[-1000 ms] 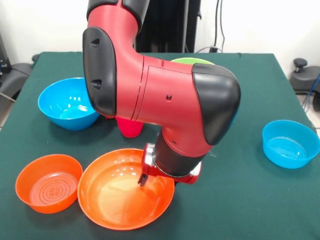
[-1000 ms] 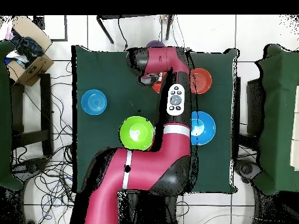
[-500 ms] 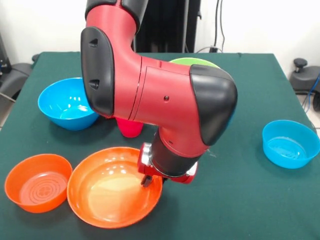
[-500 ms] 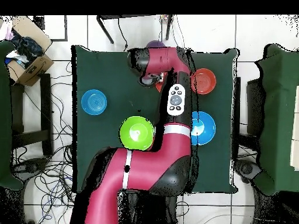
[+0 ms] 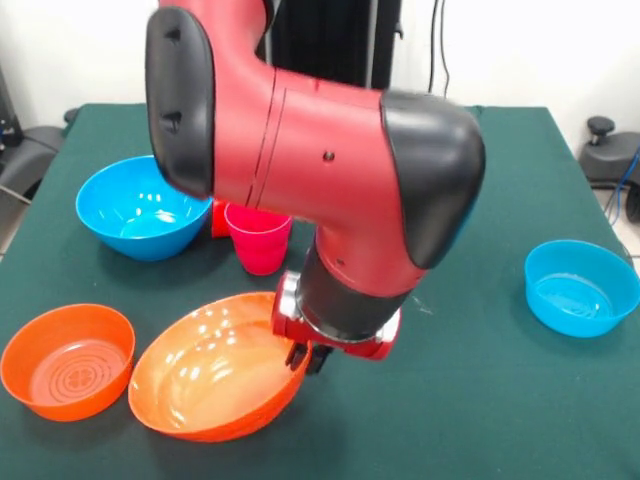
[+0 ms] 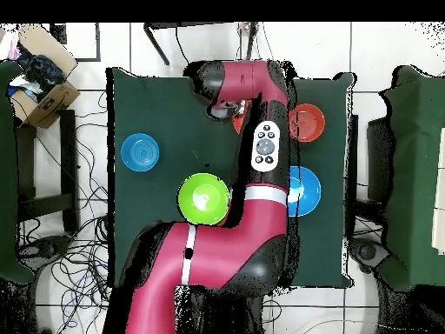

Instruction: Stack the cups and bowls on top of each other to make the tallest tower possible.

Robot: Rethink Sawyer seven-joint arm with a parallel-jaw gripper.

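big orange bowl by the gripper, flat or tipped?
Tipped. The large orange bowl leans to the left, its rim raised at the gripper, which grips that edge.

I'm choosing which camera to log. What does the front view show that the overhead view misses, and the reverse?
Front only: the tool pinching the rim of the tilted large orange bowl, and the pink cup. Overhead only: the lime green bowl. Both: the small orange bowl and the light blue bowl.
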